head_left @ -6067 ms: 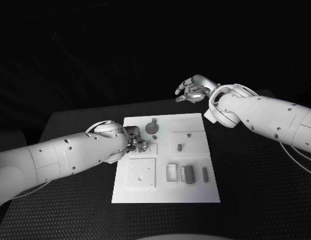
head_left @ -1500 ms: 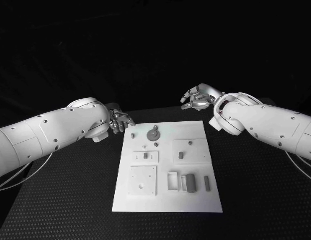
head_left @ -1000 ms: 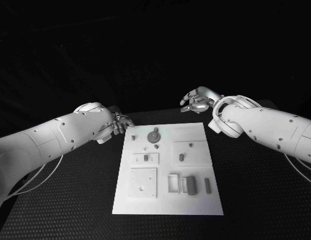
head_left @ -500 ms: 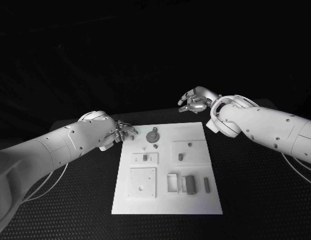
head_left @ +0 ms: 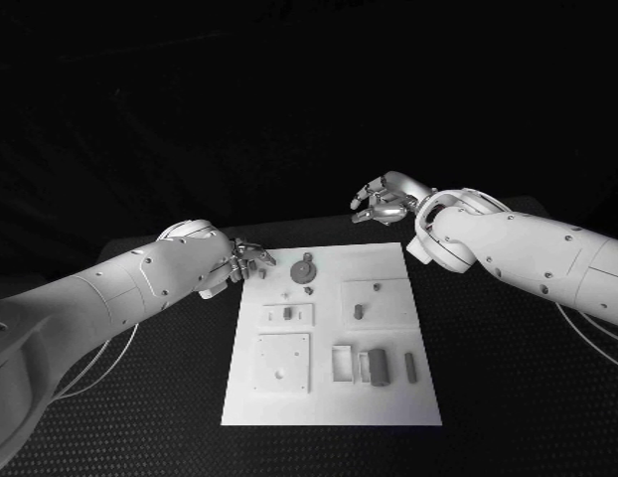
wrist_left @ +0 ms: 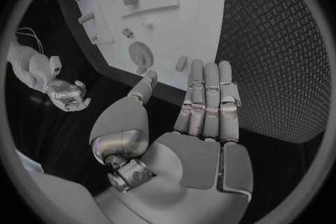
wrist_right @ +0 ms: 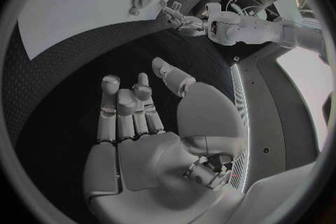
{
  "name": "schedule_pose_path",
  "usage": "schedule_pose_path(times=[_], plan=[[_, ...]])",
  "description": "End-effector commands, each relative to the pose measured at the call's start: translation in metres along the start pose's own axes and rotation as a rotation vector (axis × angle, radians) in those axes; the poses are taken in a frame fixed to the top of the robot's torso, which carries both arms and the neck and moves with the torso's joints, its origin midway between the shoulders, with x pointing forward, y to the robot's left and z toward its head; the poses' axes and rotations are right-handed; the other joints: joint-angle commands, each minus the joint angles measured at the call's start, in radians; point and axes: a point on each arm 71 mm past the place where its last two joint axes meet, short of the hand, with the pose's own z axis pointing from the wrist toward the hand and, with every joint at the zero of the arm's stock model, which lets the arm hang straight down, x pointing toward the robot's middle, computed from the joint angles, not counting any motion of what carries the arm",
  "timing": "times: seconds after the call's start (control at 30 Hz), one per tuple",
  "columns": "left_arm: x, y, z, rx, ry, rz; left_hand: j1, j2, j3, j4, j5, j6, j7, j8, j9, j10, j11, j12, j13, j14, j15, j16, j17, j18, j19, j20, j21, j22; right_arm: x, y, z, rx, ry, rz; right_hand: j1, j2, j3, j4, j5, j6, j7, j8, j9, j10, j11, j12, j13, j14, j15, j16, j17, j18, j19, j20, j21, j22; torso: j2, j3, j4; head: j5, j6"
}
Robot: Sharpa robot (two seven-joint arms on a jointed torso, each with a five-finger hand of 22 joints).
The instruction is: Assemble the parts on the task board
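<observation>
task board (head_left: 389, 260) lies flat on the bench (head_left: 510, 397), long axis running away from the robot; left hand (head_left: 246, 261) empty, fingers apart, hovers at its far-left corner, parts (head_left: 305, 270) just beside it; right hand (head_left: 383, 200) loosely curled, holding nothing, further off beyond the far edge; nothing blocks the left hand's way

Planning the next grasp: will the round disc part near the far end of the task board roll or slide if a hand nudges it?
The round disc part lies flat on the task board, so rolling seems unlikely. It looks rigid and small, probably light, so it may slide on the smooth plate.
</observation>
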Motion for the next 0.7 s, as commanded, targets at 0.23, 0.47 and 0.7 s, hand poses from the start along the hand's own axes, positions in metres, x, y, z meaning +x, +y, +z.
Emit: schedule_pose_path(times=[0.23,0.47,0.7], plan=[[0.0069,0.0026,0.0033,0.000,0.030,0.008,0.014,0.024,0.008,-0.018,-0.003,0.025,-0.001,0.002,-0.004,0.009,-0.001,-0.007,0.004,-0.003,-0.001,0.001,0.004,-0.001,0.009,0.005,-0.007,0.006,0.0015,0.0019,-0.0008,-0.011,0.013,0.001,0.000,0.009,-0.006,0.000,-0.002,0.011,0.021,-0.007,0.001,-0.007,-0.002,0.006,-0.002,0.000,-0.003,0.002,-0.002,0.012,0.002,0.008,-0.002,0.009,0.000,0.0001,0.0003,0.002,-0.002],[0.0072,0.0037,0.0046,0.001,0.030,0.007,0.028,0.049,0.012,-0.033,-0.003,0.046,-0.007,0.007,-0.007,0.016,-0.006,-0.009,0.007,0.001,-0.003,0.002,0.006,-0.001,0.014,0.003,-0.009,0.011,0.0022,0.0032,-0.0012,-0.014,0.015,0.002,0.000,0.009,-0.006,0.000,-0.002,0.011,0.021,-0.007,0.001,-0.007,-0.002,0.006,-0.002,0.000,-0.003,0.002,-0.002,0.012,0.002,0.008,-0.002,0.009,0.000,-0.0001,0.0004,0.002,-0.005],[0.0078,0.0020,0.0047,0.013,0.035,0.000,0.038,0.074,0.015,-0.045,-0.003,0.061,-0.011,0.010,-0.010,0.022,-0.009,-0.016,0.006,0.004,-0.004,0.000,0.007,-0.002,0.017,0.002,-0.011,0.015,0.0029,0.0040,-0.0004,-0.015,0.017,0.002,0.000,0.009,-0.006,0.000,-0.002,0.011,0.021,-0.007,0.001,-0.006,-0.002,0.006,-0.003,0.000,-0.003,0.002,-0.002,0.012,0.002,0.007,-0.002,0.009,-0.001,0.0000,0.0009,0.001,-0.009]])
